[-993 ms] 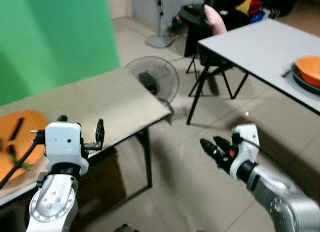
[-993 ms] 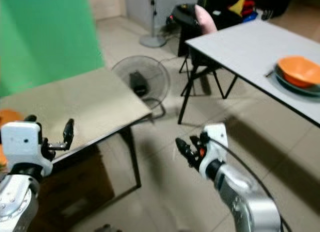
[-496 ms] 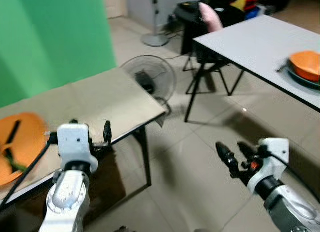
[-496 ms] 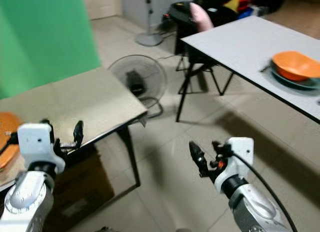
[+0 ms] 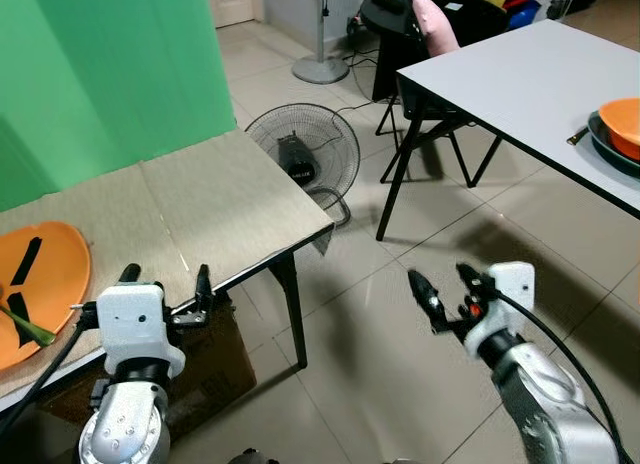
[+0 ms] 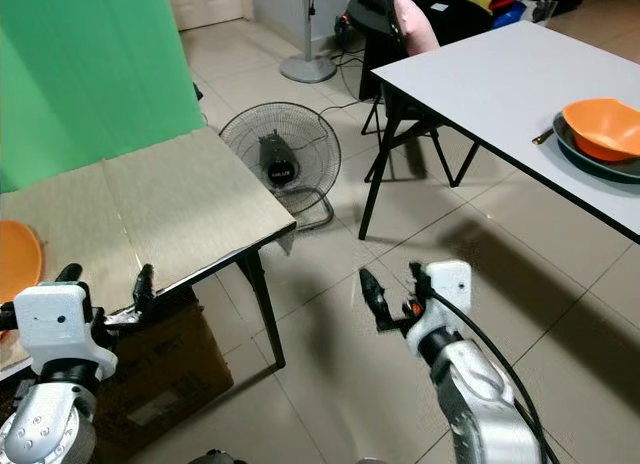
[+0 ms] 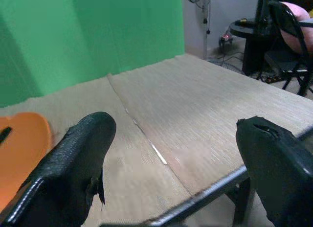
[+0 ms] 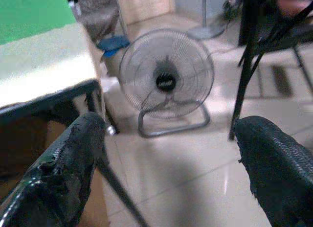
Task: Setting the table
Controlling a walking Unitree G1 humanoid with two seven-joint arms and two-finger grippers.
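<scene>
Both grippers are spread wide and empty: left gripper (image 5: 165, 296) at the tabletop (image 5: 230, 199) edge, right gripper (image 5: 440, 292) over floor. Approach the orange plate (image 5: 45, 284) squarely before grasping.

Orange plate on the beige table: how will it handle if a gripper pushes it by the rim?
The orange plate looks rigid, so it would probably slide flat on the beige table rather than flex. It appears shallow, so tipping seems unlikely. The loose black utensil on it may shift.
</scene>
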